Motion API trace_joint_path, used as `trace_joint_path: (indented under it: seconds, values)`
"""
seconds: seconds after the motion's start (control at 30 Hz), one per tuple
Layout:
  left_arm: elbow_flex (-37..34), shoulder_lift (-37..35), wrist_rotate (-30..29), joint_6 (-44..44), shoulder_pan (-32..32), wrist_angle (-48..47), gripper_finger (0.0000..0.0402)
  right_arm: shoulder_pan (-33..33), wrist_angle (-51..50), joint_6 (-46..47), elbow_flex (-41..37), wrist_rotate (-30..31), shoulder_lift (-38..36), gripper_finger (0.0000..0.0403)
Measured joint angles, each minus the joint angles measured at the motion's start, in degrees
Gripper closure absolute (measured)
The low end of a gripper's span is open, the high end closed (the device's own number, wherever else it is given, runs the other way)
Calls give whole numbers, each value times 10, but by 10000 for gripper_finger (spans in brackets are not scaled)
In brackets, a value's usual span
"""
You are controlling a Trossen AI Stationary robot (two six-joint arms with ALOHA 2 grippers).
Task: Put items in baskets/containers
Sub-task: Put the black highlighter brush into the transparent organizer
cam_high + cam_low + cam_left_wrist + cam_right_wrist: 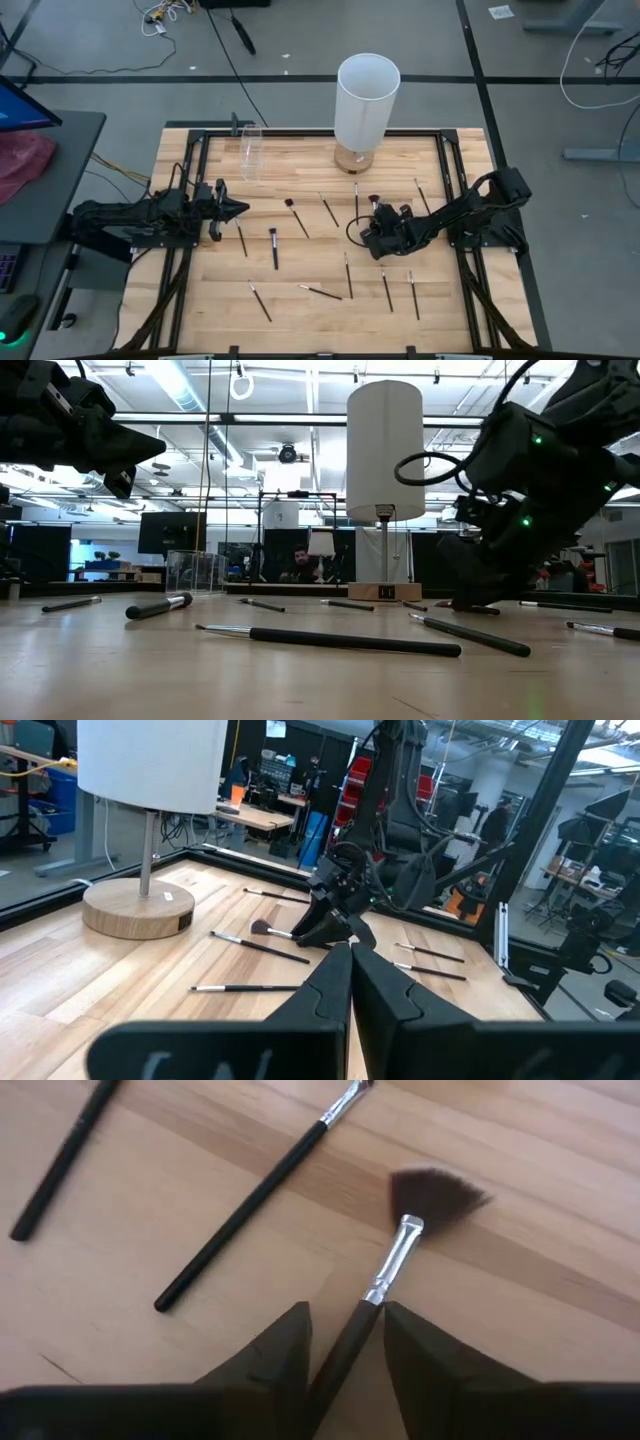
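Using the lamp [366, 100] at the table's far edge as landmark: one clear cup [250, 150] stands left of it, near that edge, with nothing in it. About a dozen brushes lie scattered on the wooden table [310, 320] nearer than the lamp, with bare strips between them. The left gripper [240, 209], fingers pressed together and holding nothing, hangs left of the lamp. The right gripper [345, 1342], right of the lamp's base, has its fingers set either side of a fan brush [400, 1245] handle.
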Motion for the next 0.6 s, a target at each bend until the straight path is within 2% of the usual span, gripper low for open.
trace_joint_path:
  seconds: [0.17,0.3,0.6]
  values:
    - [0,0,0,0,0,0,388,11,26,21,-25,24,0,344]
    - [0,0,0,0,0,0,388,15,39,3,-33,33,0,384]
    - [0,0,0,0,0,0,388,26,42,-39,-40,36,-3,389]
